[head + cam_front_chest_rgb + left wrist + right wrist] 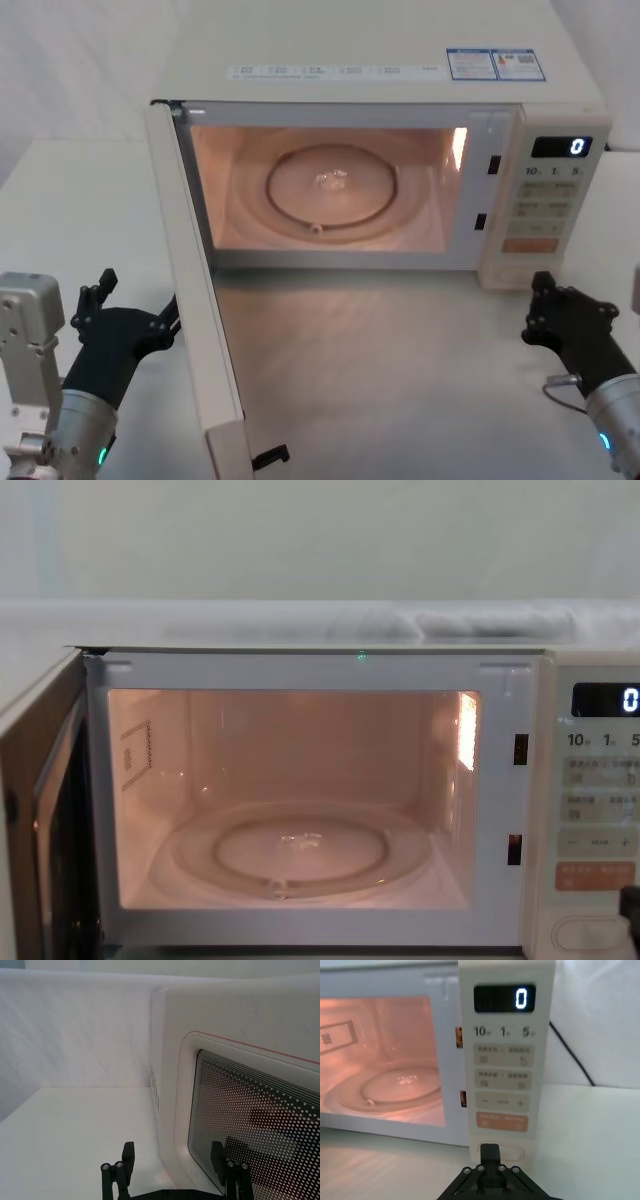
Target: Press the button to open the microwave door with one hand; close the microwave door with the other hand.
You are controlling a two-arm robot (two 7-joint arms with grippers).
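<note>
Step one looks done: microwave door is swung wide open on its left hinge, standing roughly edge-on to the cavity, interior light on, glass turntable bare

Right gripper sits just in front of the control panel, low, in line with the button. Wrist view shows its fingers pinched together into a single tip right at the button, gripping nothing; can't tell if it's touching or just off it. Display reads 0

Left gripper is on the outer side of the microwave door, near the middle of its width. Fingers spread apart, nothing between them; one finger is close against the dotted window, contact not clear

What's left, by my read: the whole close. Left gripper is already on the correct side to push the door toward the cavity until it latches. Right gripper should clear the panel front first so it isn't in the way of the door's free edge
</note>
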